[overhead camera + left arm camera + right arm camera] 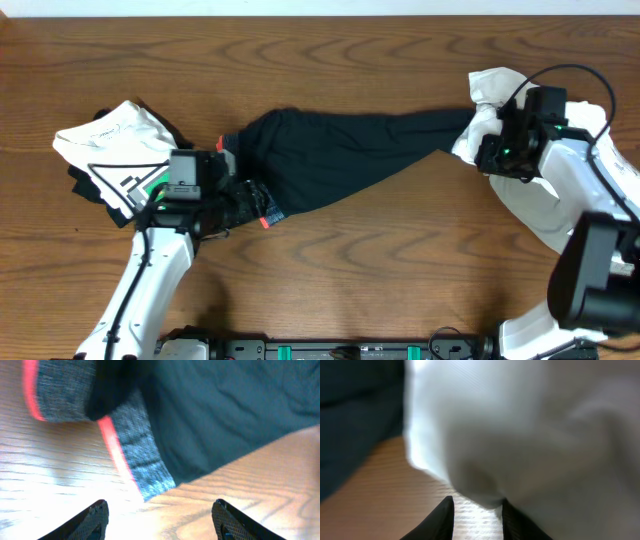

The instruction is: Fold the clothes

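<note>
Clothes lay in three lots on the wooden table (pixel 350 270), the chief of them a dark garment (pixel 340 150) drawn out lengthwise across the middle. Its broader end carried a grey waistband (pixel 135 445) edged in red, partly turned over on itself. Its narrower end ran up against a white cloth (pixel 495 90), and the two touched there.

The left gripper (pixel 160 520) stood at the waistband end of the dark garment. Its fingers (pixel 95 517) were spread wide with bare wood between them and held nothing, and the waistband lay just ahead of their tips.

The right gripper (pixel 477 515) stood at the far end of the dark garment from the waistband, among the folds of the white cloth. In the right wrist view its fingers (pixel 445 515) were close together, and a bulge of the white cloth reached down to their tips. The view was too blurred to tell whether they pinched that cloth or only stood against it. The dark garment filled the corner of that same view beside the white cloth.

Beyond the waistband end, past the left arm, a white printed garment (pixel 115 150) lay crumpled on a small heap of dark cloth (pixel 85 185), apart from the dark garment.
</note>
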Controlling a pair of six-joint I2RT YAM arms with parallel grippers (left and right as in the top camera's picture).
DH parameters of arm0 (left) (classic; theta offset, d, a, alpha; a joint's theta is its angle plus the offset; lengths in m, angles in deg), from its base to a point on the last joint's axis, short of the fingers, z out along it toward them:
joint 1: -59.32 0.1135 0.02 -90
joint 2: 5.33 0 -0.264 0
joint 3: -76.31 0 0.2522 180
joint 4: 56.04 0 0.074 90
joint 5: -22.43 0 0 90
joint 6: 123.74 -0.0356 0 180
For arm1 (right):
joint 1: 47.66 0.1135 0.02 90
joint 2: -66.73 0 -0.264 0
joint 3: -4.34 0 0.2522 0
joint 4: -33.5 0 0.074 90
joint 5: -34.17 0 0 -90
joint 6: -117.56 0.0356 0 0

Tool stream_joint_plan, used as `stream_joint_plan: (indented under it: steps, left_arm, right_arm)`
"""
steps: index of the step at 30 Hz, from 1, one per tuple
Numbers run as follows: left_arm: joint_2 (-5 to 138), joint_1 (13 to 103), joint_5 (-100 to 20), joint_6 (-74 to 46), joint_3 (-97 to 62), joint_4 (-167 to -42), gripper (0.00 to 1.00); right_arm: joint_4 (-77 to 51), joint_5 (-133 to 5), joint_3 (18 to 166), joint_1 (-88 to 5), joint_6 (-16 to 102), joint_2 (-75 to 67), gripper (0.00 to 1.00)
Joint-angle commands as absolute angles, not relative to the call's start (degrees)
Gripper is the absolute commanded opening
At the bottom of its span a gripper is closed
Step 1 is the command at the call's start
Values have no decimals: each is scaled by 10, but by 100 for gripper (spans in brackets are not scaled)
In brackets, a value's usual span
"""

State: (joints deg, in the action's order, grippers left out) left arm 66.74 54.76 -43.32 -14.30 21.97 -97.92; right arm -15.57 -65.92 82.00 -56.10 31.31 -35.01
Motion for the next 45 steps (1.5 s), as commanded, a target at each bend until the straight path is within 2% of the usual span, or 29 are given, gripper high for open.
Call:
stream_joint_plan:
  steps: [1, 5, 10, 19, 24, 33, 38, 41, 45]
  left_arm:
    - [681, 527, -460, -148, 220, -980, 68]
    - [701, 510, -473, -148, 220, -979, 68]
    - [738, 481, -471, -132, 220, -965, 68]
    - [817, 418, -471, -126, 220, -731, 67]
    - [875, 382, -471, -102, 220, -651, 67]
    - [942, 365, -487, -77, 220, -652, 67]
    - [947, 365, -631, -84, 220, -661, 59]
    - [947, 372, -633, -84, 220, -704, 54]
    - [947, 393, -588, -81, 220, -824, 54]
  right_arm:
    - [-153, -603, 818, -560, 306, -383, 30]
    - [-167, -481, 818, -575, 390, -413, 29]
    - [-167, -474, 818, -619, 420, -424, 30]
    - [-169, -503, 818, -648, 421, -424, 30]
    - [-169, -503, 818, -646, 421, -424, 31]
    - [-172, -503, 818, -645, 421, -424, 31]
    - [-178, -503, 818, -645, 421, -424, 31]
    - [-179, -497, 818, -647, 421, -424, 32]
    - [-171, -482, 818, -666, 421, -424, 32]
